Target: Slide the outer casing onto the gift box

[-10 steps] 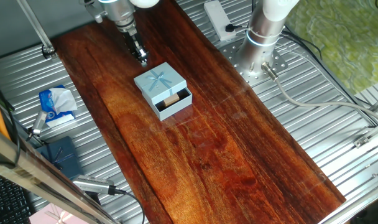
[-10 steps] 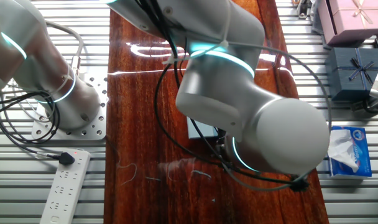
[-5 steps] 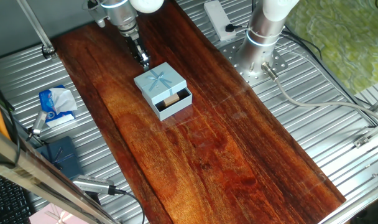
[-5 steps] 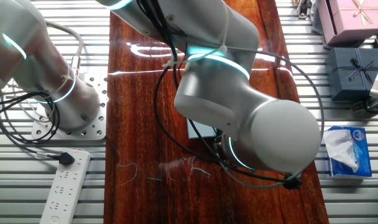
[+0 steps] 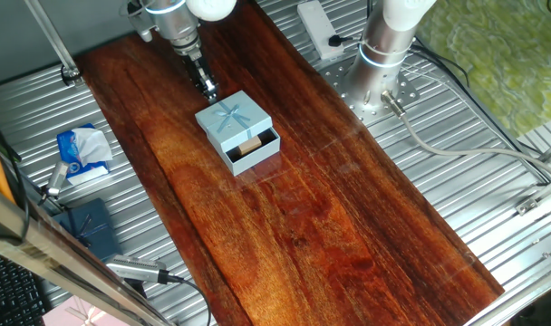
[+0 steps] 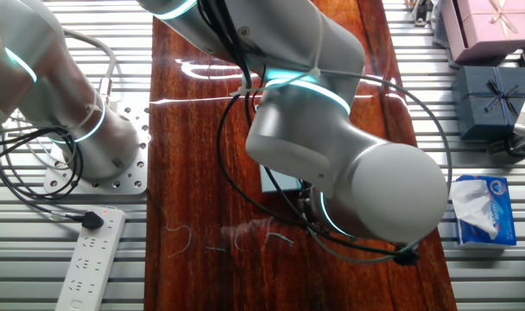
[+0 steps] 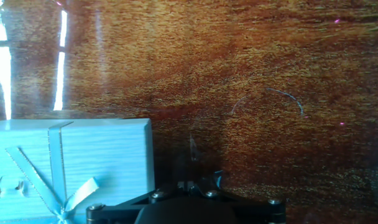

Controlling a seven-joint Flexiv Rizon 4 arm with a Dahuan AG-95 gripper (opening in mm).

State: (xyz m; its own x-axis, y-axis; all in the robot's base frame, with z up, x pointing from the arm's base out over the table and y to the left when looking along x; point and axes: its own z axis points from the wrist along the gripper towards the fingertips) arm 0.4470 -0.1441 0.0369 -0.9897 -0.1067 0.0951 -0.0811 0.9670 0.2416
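The light blue outer casing [image 5: 232,120], with a pale ribbon bow on top, sits on the wooden board. It covers the back part of the gift box [image 5: 257,149]. The gift box's dark-lined front end sticks out toward the near right, with a small tan piece [image 5: 249,145] in it. My gripper [image 5: 208,89] is shut and empty, with its tip low at the casing's far left corner. In the hand view the casing [image 7: 83,155] fills the lower left, and the closed fingertips [image 7: 186,182] sit just right of its edge. In the other fixed view the arm hides nearly all of the casing [image 6: 275,180].
The wooden board [image 5: 330,226] lies on a ribbed metal table. A tissue pack [image 5: 83,152] and a dark navy box [image 5: 87,226] lie to its left. A pink box [image 6: 491,24] lies off the board. The robot base [image 5: 384,54] and a power strip [image 6: 90,259] stand beside it.
The gripper has moved slightly down and closer to the casing's far corner in the first half second, then stayed still. The casing and gift box have not moved.
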